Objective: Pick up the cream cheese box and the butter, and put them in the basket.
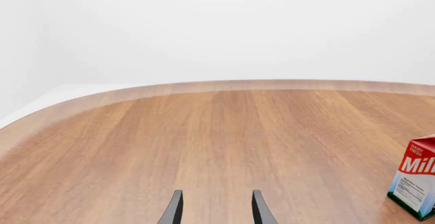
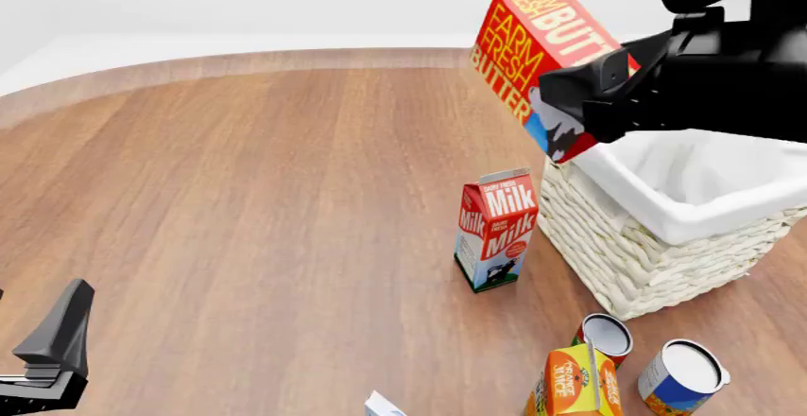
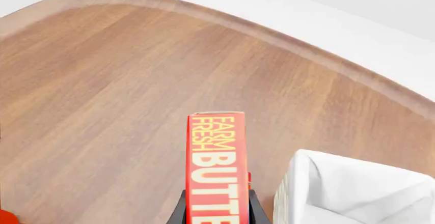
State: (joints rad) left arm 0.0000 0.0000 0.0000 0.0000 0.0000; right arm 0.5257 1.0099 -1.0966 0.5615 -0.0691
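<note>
Milk carton [image 2: 496, 230] stands mid-table [image 2: 252, 199]; juice carton [image 2: 574, 383] beside two cans [image 2: 682, 375].

Bright even sim light, soft faint shadows, sharp renders, no glare.

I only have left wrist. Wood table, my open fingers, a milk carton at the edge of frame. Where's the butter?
Observer: The right gripper holds the butter in the air, tilted, beside the basket.
Operator: Over the basket yet?
Observer: Not quite. In the right wrist view the butter hangs just off the liner's rim, above bare table.
Operator: Cream cheese box?
Observer: Only a white corner shows at the front view's bottom edge, on the table, untouched.
Operator: Anything near it?
Observer: An orange juice carton and two cans stand to its right, in front of the basket.
</note>
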